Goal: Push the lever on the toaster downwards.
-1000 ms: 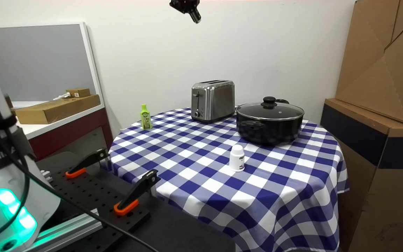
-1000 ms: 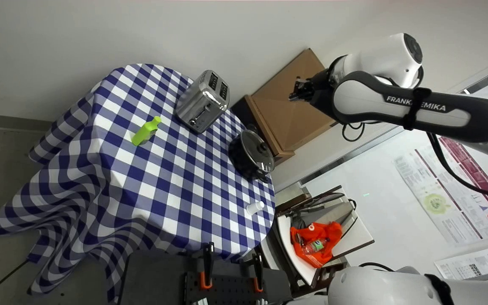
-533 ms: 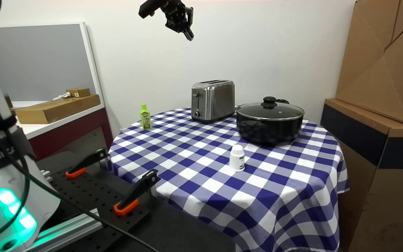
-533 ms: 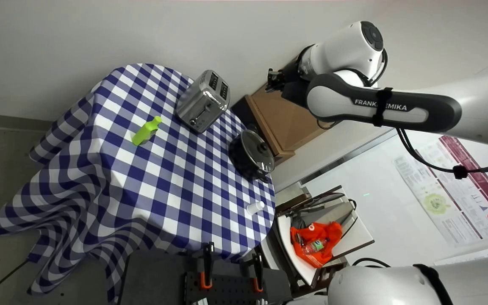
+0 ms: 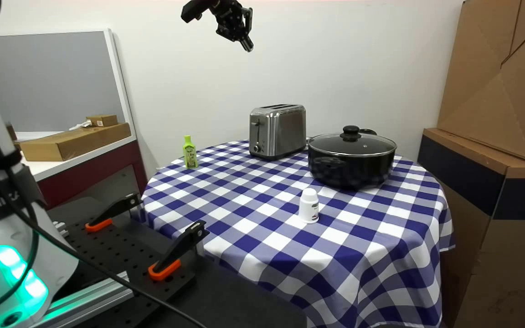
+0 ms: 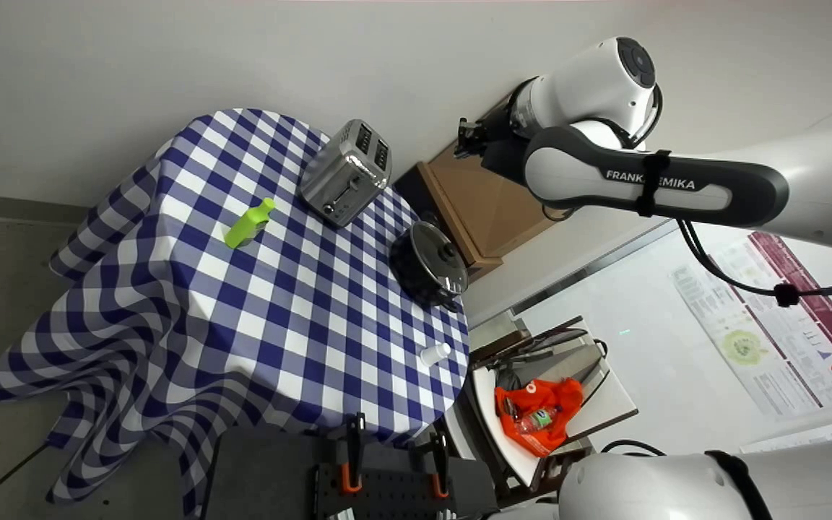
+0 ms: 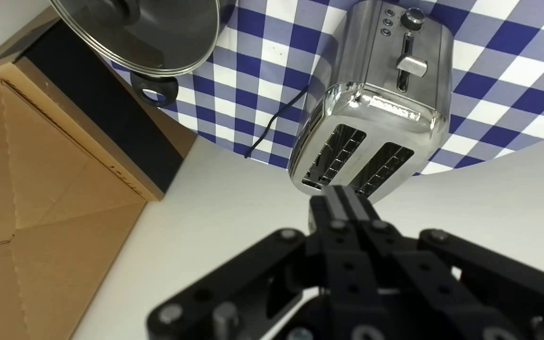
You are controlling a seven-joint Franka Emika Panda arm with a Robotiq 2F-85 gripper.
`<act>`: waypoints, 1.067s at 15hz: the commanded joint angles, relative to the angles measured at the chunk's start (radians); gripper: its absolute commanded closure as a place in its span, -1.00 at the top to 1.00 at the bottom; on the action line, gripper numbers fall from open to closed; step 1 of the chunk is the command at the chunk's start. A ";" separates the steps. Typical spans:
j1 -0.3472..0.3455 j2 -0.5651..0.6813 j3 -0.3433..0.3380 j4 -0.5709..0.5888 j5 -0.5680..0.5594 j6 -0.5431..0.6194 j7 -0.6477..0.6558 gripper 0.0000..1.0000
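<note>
While the tool [image 5: 247, 45] hangs high in an exterior view, well apart from all objects on the bench [image 5: 239, 205], the toaster [image 5: 286, 131] stands upright near the back border of the blue and white checked cloth [image 5: 372, 287]. Its lever [image 5: 255, 123] is in the upper part of the narrow end face [image 5: 253, 136], above a round knob [image 5: 256, 149]. Seen from this camera, a black pot [image 5: 353, 168] with a glass lid [image 5: 376, 146] is to the right of the toaster and near to it; more to the front stands a white bottle [image 5: 309, 208], and on the left side stands a green bottle [image 5: 190, 155].

In an exterior view where the arm [image 6: 647, 175] stretches from the right border, the tool is in the air, partly before a cardboard box [image 6: 499, 209]. The two bread openings [image 6: 381, 156] of the toaster face upward, and an orange bag [image 6: 557, 397] is visible beside the bench.

In the wrist view, the two fingers [image 7: 333, 203] of the tool are pressed together, side by side, and they hide a small part of the toaster from the camera. The lever sticks out from its slot [image 7: 403, 82], and three small buttons [image 7: 387, 21] are beside the knob. A thin black cord [image 7: 276, 114] lies on the cloth near the toaster.
</note>
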 commanded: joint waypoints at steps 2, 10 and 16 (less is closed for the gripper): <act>-0.010 0.035 0.003 0.023 -0.063 0.025 0.061 -0.99; 0.008 0.280 -0.003 0.209 -0.310 0.050 0.269 -0.99; 0.014 0.485 0.017 0.358 -0.221 0.069 0.218 -0.99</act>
